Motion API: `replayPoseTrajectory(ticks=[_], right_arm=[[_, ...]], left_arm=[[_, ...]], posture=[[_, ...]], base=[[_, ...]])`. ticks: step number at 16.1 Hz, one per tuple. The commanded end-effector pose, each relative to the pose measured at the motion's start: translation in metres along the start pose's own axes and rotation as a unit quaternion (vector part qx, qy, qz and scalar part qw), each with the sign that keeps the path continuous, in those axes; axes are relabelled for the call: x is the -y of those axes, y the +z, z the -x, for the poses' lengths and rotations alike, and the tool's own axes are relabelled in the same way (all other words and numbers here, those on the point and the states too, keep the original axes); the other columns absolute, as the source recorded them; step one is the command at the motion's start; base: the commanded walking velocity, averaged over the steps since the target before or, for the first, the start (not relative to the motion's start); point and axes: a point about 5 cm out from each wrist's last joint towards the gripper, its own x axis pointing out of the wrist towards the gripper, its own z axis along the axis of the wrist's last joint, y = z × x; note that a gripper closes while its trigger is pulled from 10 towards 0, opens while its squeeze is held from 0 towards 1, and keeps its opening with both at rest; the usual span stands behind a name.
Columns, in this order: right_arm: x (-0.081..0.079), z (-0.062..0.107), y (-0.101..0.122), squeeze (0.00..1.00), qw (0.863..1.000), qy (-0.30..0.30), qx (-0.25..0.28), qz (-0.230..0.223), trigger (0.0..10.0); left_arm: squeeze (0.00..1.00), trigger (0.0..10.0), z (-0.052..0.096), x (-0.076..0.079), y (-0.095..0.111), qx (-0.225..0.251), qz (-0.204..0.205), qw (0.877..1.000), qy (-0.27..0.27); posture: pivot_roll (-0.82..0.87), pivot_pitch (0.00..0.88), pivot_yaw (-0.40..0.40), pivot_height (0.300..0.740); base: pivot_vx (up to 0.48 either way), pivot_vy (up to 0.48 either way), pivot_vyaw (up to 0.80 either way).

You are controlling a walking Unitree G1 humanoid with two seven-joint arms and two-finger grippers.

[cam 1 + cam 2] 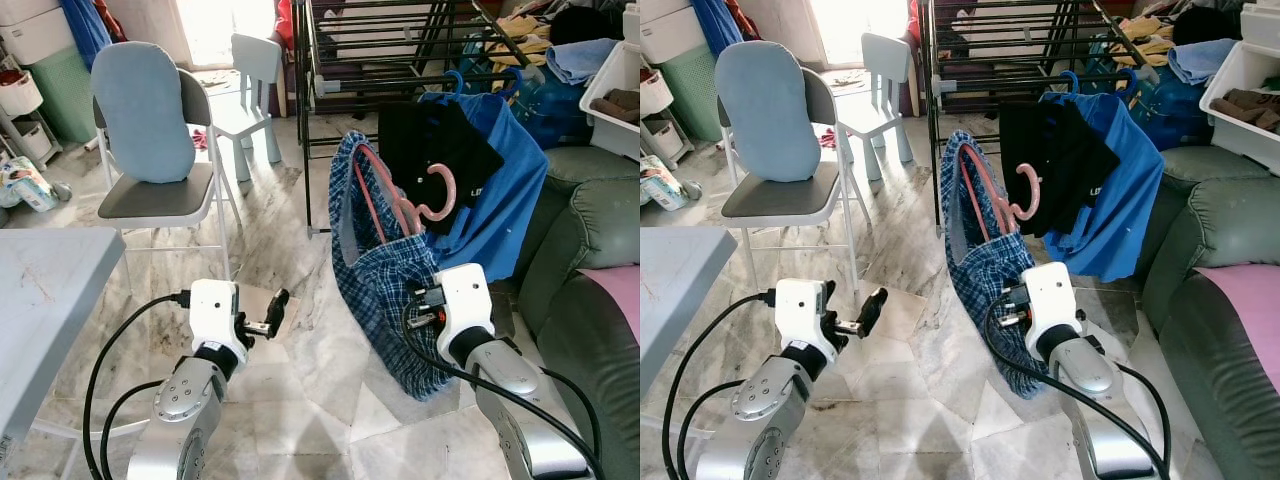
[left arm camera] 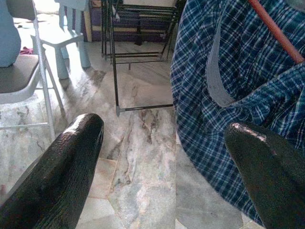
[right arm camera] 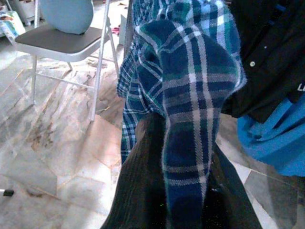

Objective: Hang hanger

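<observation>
- Right of centre, right claw [image 3: 164,157] pinches a fold of the blue plaid shirt [image 1: 385,290]; in the right wrist view the cloth is clamped between the two black fingers [image 3: 138,191].
- plaid shirt hangs on a pink hanger [image 1: 400,195], held up in front of the robot, lower hem near the marble floor [image 1: 300,400].
- pink hanger's hook curls free, in front of a black shirt [image 1: 435,150]; not on any rail.
- black shirt and a blue shirt [image 1: 505,200] hang from the black drying rack [image 1: 400,50] just behind the plaid one.
- blue shirt's own blue hanger hook [image 1: 455,82] sits on the rack's front rail.
- left claw [image 1: 270,315] is low on the robot's left, fingers spread wide, gripping nothing; left wrist view shows both fingers [image 2: 62,171] well apart with floor and plaid cloth between them.
- left claw is near the plaid shirt's left edge, not touching.
- grey folding chair [image 1: 160,190] with a light blue cushion [image 1: 145,110] stands to the left, a small pale plastic chair [image 1: 250,90] behind it.
- grey bench [image 1: 50,290] corner at the near left.
- dark green sofa [image 1: 590,270] on the right, pink cloth [image 1: 615,290] on its seat.
- white bin [image 1: 615,95] with folded clothes above the sofa.
</observation>
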Motion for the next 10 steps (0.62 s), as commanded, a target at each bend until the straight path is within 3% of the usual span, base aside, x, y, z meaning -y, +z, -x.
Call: replayPoseTrajectory(ticks=[1, 7, 10], right_arm=[[-0.0029, -0.0023, 0.006, 0.0, 1.0, 0.009, 0.016, 0.005, 10.0], [-0.0078, -0.0026, 0.0055, 0.0, 0.999, 0.031, 0.018, 0.018, 10.0], [-0.0088, -0.0023, 0.006, 0.0, 0.999, 0.034, 0.021, 0.019, 10.0]], left_arm=[[0.0, 10.0, 0.0007, -0.0025, -0.002, -0.004, -0.005, 1.0, 0.006], [0.0, 10.0, 0.0011, -0.0033, -0.0044, -0.009, -0.011, 1.0, 0.004], [0.0, 10.0, 0.0017, -0.0032, -0.0054, -0.011, -0.012, 1.0, 0.004]], posture=[[-0.13, 0.0, 0.02, 0.74], [-0.12, 0.0, 0.018, 0.74], [-0.12, 0.0, 0.017, 0.74]], base=[[0.0, -0.255, 0.0], [0.0, -0.273, 0.0], [0.0, -0.271, 0.8]])
